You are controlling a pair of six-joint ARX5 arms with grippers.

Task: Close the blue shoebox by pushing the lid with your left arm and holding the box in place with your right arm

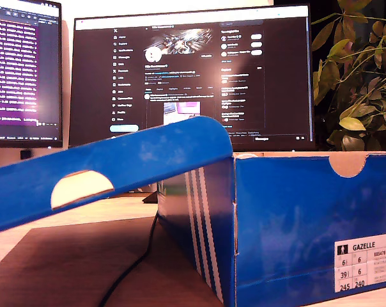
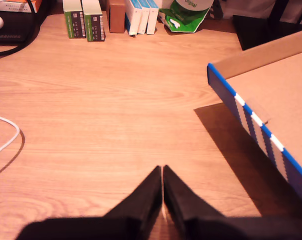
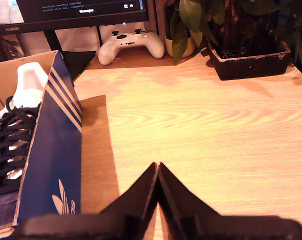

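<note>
The shoebox [image 1: 295, 224] runs off the exterior view's right and lower edges, its size label [image 1: 365, 265] cut short and its small print unreadable. The raised lid [image 1: 103, 169] leaves that view at the left and hides the lower part of the monitor [image 1: 193, 77], whose on-screen text is too small to read. Neither arm appears there. In the second wrist view, the left edge cuts off part of a laced shoe [image 3: 11, 140].

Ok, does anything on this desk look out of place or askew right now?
Only the lid of the blue shoebox: it hangs open, slanting down towards the exterior view's left, so the shoe inside shows. My first tool and my second tool are both shut over bare desk, touching nothing.
</note>
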